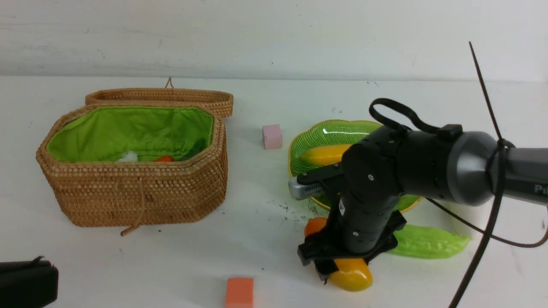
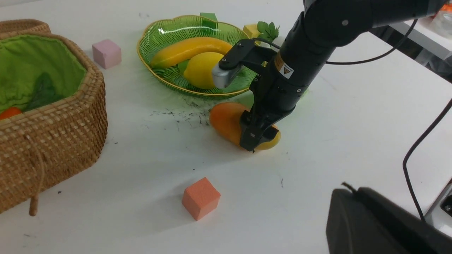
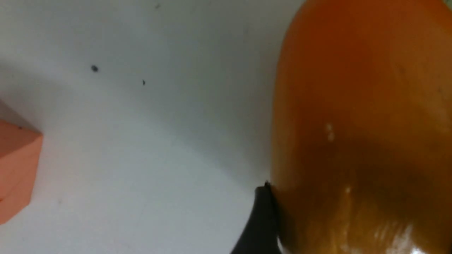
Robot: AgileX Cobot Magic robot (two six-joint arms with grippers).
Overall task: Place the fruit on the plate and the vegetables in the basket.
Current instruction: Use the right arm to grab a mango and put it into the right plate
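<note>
Mango (image 2: 226, 121): flat on bench (image 2: 141, 158), directly under right gripper (image 2: 260, 137), between its jaws, one fingertip (image 3: 261, 218) touching. Clamped or merely straddling: cannot tell. Taken crosswise, likely for lift to plate (image 2: 159, 33) just beyond gripper, joining banana (image 2: 190, 49), lemon (image 2: 199, 70).

Blk arm (image 1: 376, 188), grey joint (image 1: 471, 167), looped cable (image 1: 396, 113)
</note>
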